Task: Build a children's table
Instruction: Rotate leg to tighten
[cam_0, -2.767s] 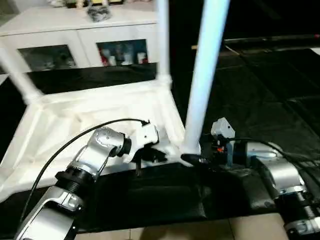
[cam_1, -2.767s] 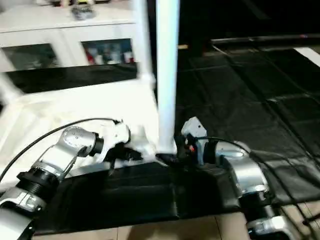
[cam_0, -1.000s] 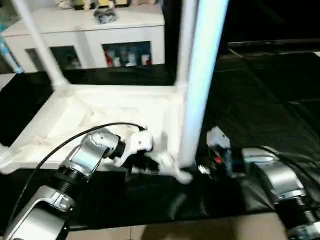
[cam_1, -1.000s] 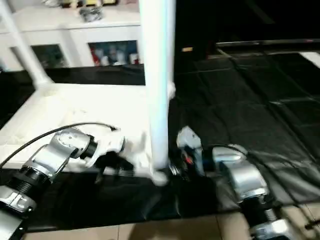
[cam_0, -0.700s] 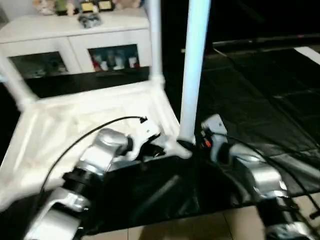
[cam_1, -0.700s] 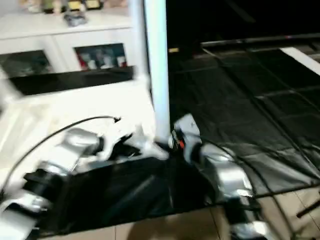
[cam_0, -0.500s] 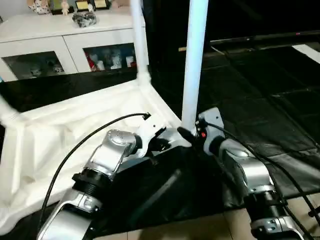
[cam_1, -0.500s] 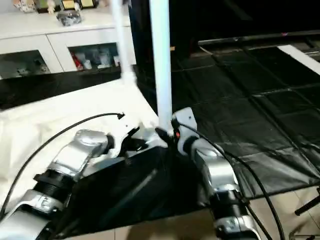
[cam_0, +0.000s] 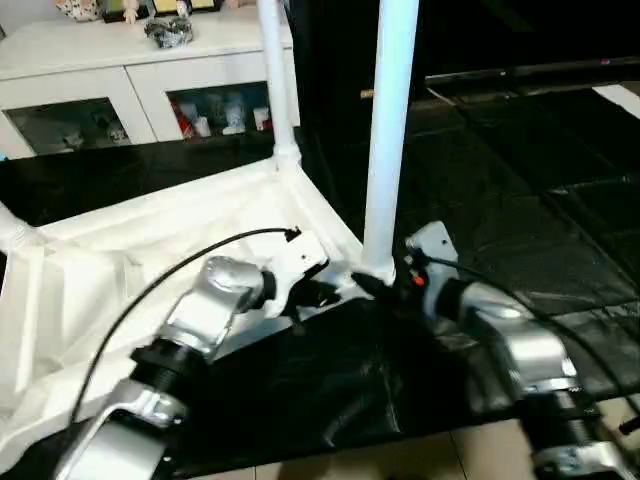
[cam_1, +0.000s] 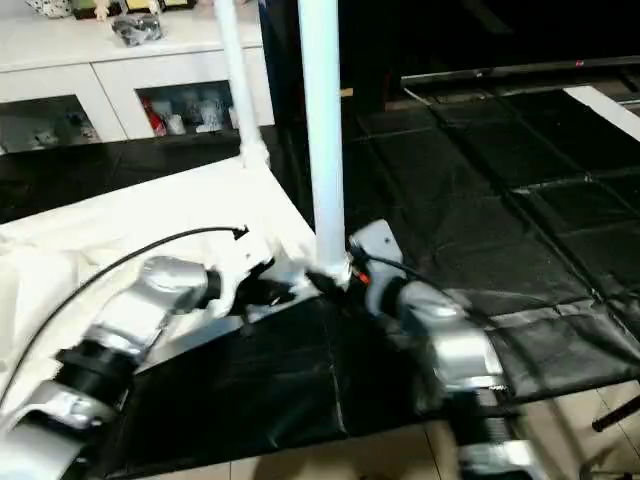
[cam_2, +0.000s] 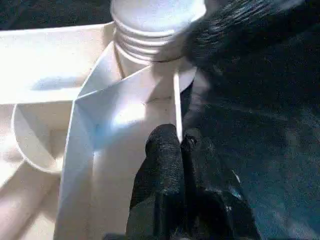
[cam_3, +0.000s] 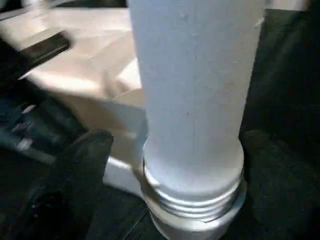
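table (cam_0: 150, 240): white | mat (cam_0: 520, 180): black | cabinet (cam_0: 120, 60): white

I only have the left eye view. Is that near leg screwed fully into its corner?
Observer: No. The right wrist view shows threads exposed at the base of the leg.
Operator: Is the right pincer gripping it?
Observer: No. The right pincer is open, its fingers on either side, off the leg.
Operator: And the left?
Observer: The left pincer is shut on a thin rim of the tabletop beside that corner.
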